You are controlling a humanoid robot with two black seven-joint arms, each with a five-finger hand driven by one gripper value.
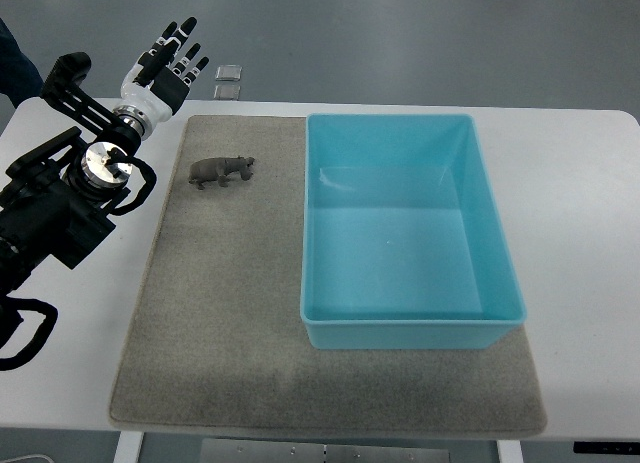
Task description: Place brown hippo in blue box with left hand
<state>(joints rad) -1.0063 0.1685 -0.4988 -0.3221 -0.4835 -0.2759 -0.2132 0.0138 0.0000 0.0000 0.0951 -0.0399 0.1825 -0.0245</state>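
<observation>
Top view: left robot hand [168, 55] open, brown hippo [221, 170] beside blue box [400, 228].

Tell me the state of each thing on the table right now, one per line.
brown hippo: standing upright on the grey mat, left of the box, untouched.
blue box: open-topped, empty, resting on the mat.
left hand: fingers spread, holding nothing, above and left of the hippo.
</observation>
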